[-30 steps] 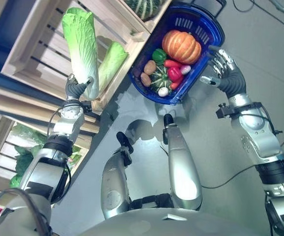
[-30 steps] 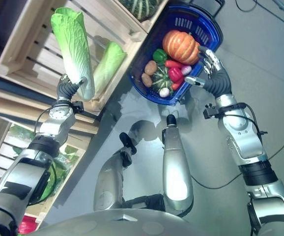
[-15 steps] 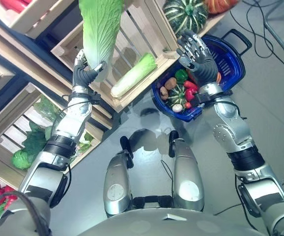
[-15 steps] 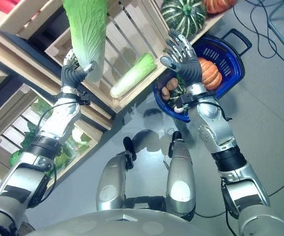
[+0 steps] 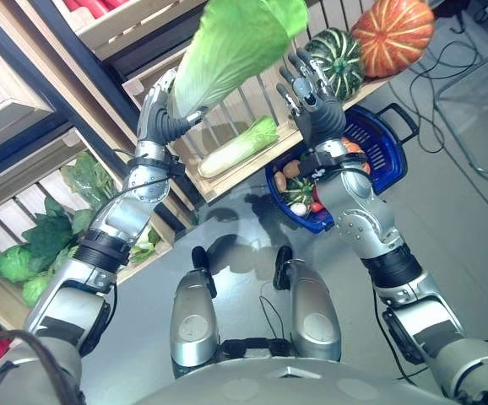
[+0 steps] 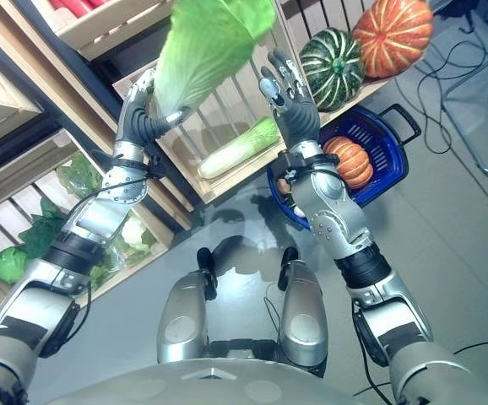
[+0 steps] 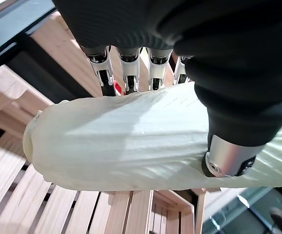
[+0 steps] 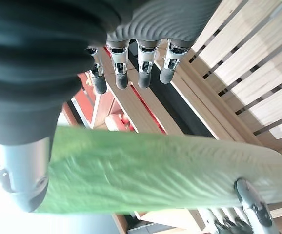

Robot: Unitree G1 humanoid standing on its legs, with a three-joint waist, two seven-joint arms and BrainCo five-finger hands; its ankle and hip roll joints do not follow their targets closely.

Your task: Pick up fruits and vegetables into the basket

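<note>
The left hand (image 5: pixel 166 110) grips the pale stem end of a napa cabbage (image 5: pixel 227 51), fingers and thumb curled round it, and holds it raised in front of the wooden crate shelf (image 5: pixel 227 160). The right hand (image 5: pixel 311 101) is raised just beside the cabbage, fingers straight and empty. The blue basket (image 5: pixel 379 160) sits on the floor below the shelf's front edge, holding a small pumpkin (image 6: pixel 349 160) and other vegetables.

Bright overhead light is glaring off the grey floor (image 5: pixel 455 211) in pale patches. Motion is blurring the raised cabbage (image 5: pixel 227 51), and straight crate (image 6: pixel 227 152) slats are bending near the edges.
</note>
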